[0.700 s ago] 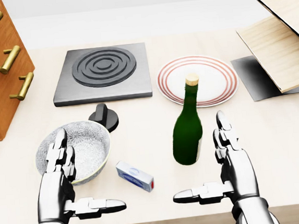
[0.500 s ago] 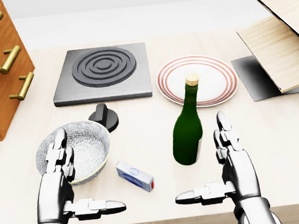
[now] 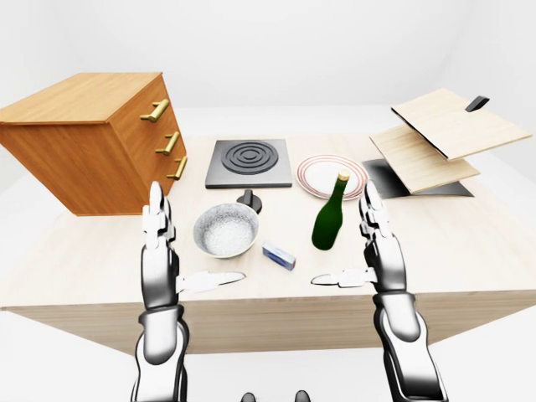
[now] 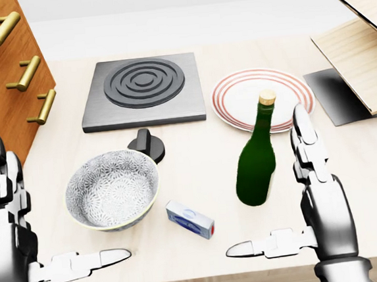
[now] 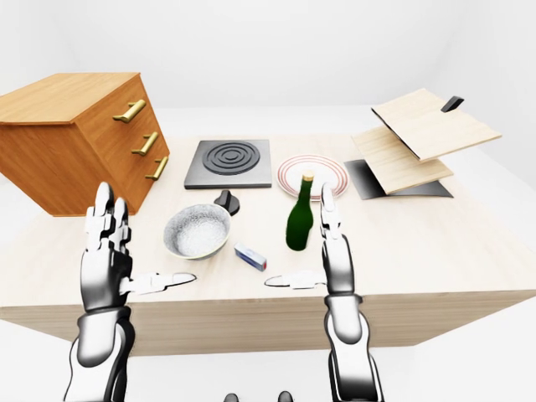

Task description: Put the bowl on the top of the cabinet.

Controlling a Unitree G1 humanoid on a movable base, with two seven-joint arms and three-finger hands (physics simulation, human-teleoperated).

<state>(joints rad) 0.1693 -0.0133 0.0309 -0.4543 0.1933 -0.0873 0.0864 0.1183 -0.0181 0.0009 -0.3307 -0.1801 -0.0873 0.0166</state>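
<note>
- The bowl (image 4: 112, 190), white with a grey speckled pattern inside, sits upright on the pale wooden counter (image 4: 186, 260), untouched
- Landmark for all places: the bowl, as seen in the head view
- The left hand (image 4: 10, 216) stands left of the bowl, fingers straight up and thumb stretched toward the bowl's lower edge; it is open, holds nothing and is clear of the rim
- The right hand (image 4: 316, 199) stands well right of the bowl, likewise open with fingers up and thumb pointing left, empty
- A green bottle (image 4: 258, 155) with a cork-coloured top stands upright right of the bowl, just left of the right hand's fingers
- A small blue and white box (image 4: 190, 219) lies flat just right of the bowl and slightly below it
- A black knob (image 4: 146, 146) lies just above the bowl's upper right rim
- A grey hob plate (image 4: 144, 91) with dark rings lies above the bowl, beyond the knob
- A white plate (image 4: 238, 107) with red rings lies up and to the right of the bowl, behind the bottle
- The wooden cabinet (image 3: 92, 138) with three brass handles rests on the counter up and to the left of the bowl; its flat top is bare in the left-eye view
- Pale wooden boards (image 3: 435, 138) over a dark sheet sit far right of the bowl
</note>
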